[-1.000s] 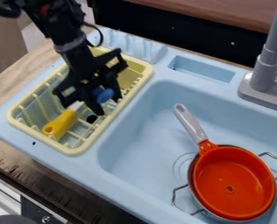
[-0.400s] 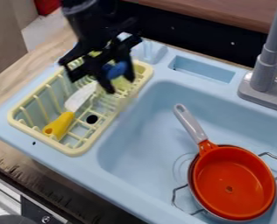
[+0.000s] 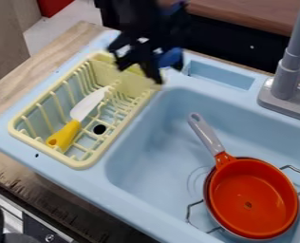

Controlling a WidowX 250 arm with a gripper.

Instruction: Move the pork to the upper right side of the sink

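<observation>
The black gripper (image 3: 141, 73) hangs over the upper right end of the yellow drying rack, near the sink's upper left corner. A rounded blue piece (image 3: 171, 58) is at its right side; whether it is a held thing or part of the gripper I cannot tell. The light blue sink (image 3: 155, 142) has its basin right of the rack. A grey faucet (image 3: 288, 71) stands at its upper right. The gripper hides part of the rack's far rim and the sink's back edge.
The yellow rack (image 3: 83, 163) holds a knife (image 3: 65, 135) with a yellow handle and white blade. An orange pan (image 3: 251, 199) lies on a metal pot in the lower right of the basin, its grey handle pointing up and left. A shallow recess (image 3: 221, 75) lies behind the basin.
The gripper has moved up and to the right from above the rack's middle, and the blue piece has moved along with it. The knife's blade has come into full view.
</observation>
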